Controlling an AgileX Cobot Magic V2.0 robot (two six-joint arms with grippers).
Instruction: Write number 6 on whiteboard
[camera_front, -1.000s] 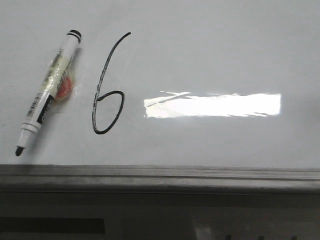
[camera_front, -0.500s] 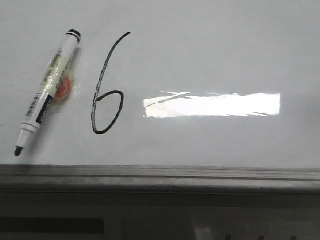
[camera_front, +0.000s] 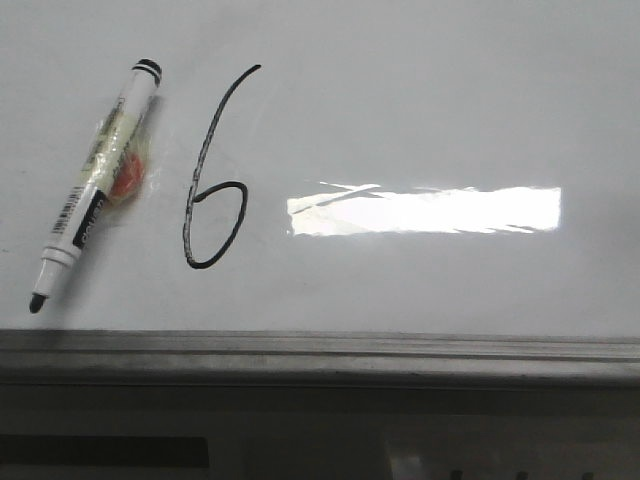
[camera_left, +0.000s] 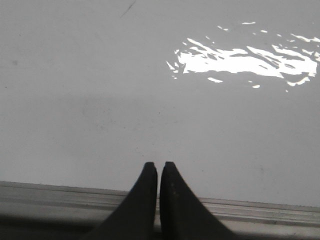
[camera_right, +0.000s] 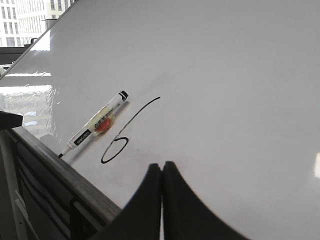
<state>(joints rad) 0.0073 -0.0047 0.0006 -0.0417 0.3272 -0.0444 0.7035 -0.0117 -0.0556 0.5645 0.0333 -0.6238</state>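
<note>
A black hand-drawn number 6 (camera_front: 210, 180) stands on the glossy whiteboard (camera_front: 420, 110), left of centre in the front view; it also shows in the right wrist view (camera_right: 122, 137). A white marker pen (camera_front: 95, 185) with its black tip uncapped lies flat on the board just left of the 6, and also shows in the right wrist view (camera_right: 95, 125). Neither gripper shows in the front view. My left gripper (camera_left: 158, 165) is shut and empty over the board's near edge. My right gripper (camera_right: 162, 165) is shut and empty, apart from the 6 and the pen.
A grey metal rail (camera_front: 320, 350) runs along the board's near edge; it also shows in the left wrist view (camera_left: 60, 195) and the right wrist view (camera_right: 65, 175). A bright light reflection (camera_front: 425, 210) lies right of the 6. Windows (camera_right: 22, 20) show beyond the board.
</note>
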